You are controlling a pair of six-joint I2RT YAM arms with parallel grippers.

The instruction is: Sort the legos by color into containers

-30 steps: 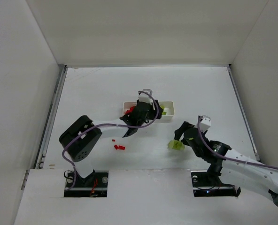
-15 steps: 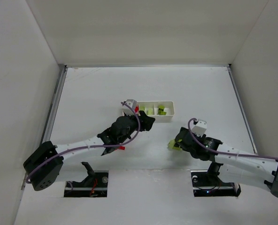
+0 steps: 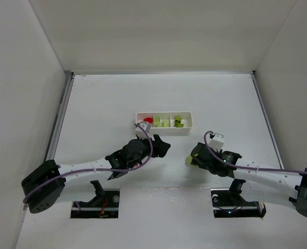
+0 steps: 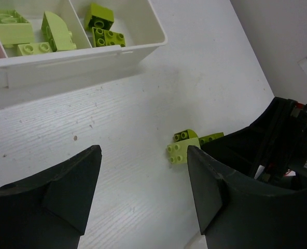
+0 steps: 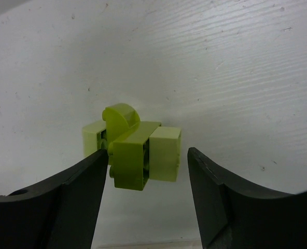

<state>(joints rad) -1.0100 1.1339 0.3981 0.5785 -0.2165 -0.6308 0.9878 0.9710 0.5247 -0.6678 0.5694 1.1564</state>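
Right now the white tray [image 3: 164,133] lies near the middle of the counter [image 3: 101,104], its three compartments in a row. A small heap of red legos [image 3: 148,120] sits in the left compartment. Yellow-green legos fill the other two: several in the middle one [image 4: 54,32] and a couple in the right one [image 4: 105,30].

The left pincer [image 4: 143,179] hangs over the counter just in front of the tray. Its jaws stand wide apart with nothing between them but bare counter. In its wrist view the tray's near wall runs across the top, and a loose cluster of yellow-green legos [image 4: 186,146] lies on the counter well apart from the tray, off toward the right arm.

The right pincer [image 5: 147,155] is down at that same cluster. Its two dark fingers [image 5: 65,202] are spread wide, one on each side of the bricks. The cluster is a few yellow-green pieces pushed together, one with a rounded top standing above the flatter blocks. The left finger's tip is right beside the nearest brick; whether it touches cannot be told. The bricks rest on the counter and the jaws are not clamped on them.
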